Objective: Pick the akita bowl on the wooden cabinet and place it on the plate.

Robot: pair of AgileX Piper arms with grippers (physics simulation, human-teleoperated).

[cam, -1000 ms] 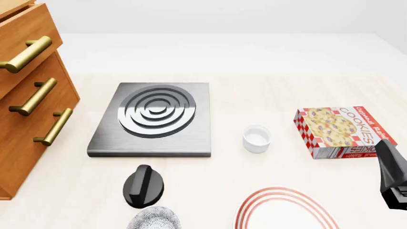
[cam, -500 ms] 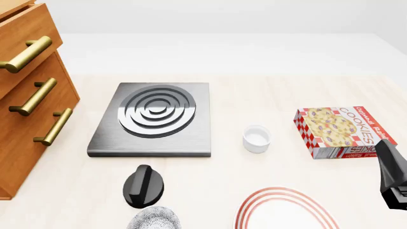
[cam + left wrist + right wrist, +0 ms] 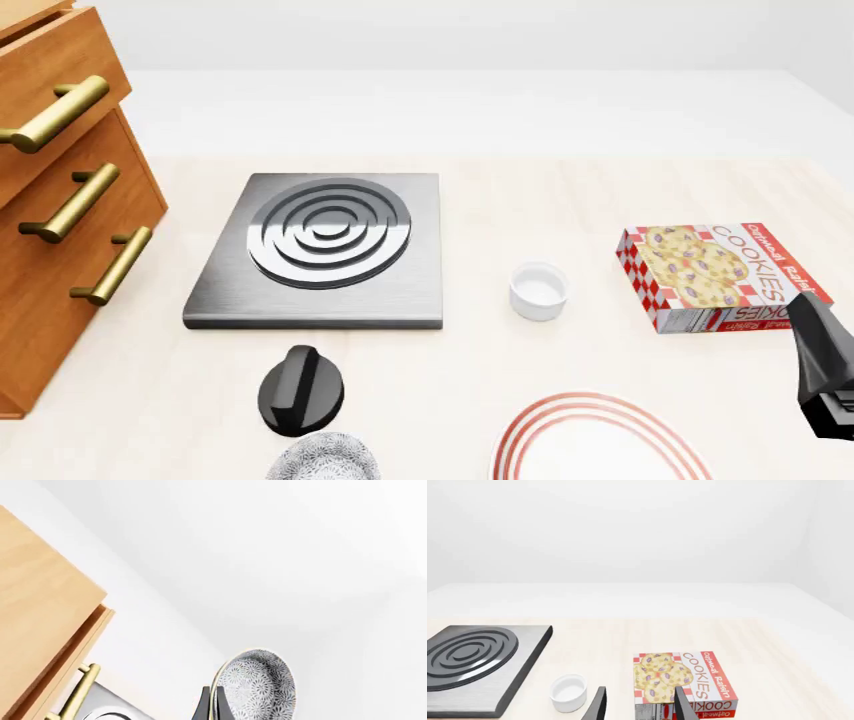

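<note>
The akita bowl (image 3: 257,690) is tipped on its side in the left wrist view, and my left gripper (image 3: 212,704) is shut on its rim. In the front view only another bowl's speckled top (image 3: 323,460) shows at the bottom edge, left of the plate (image 3: 587,403), whose red-ringed rim is cut off by the frame. The wooden cabinet (image 3: 67,210) stands at the far left, and its top (image 3: 40,605) has nothing on it where it shows. My right gripper (image 3: 640,707) is open and empty, low at the right (image 3: 821,385), just short of the cookie box.
A grey ringed stove slab (image 3: 320,250) lies mid-table. A small white cup (image 3: 538,290) stands right of it, and beyond that a cookie box (image 3: 721,275). A black knob-shaped piece (image 3: 304,390) sits just ahead of the other bowl, near the slab's front edge.
</note>
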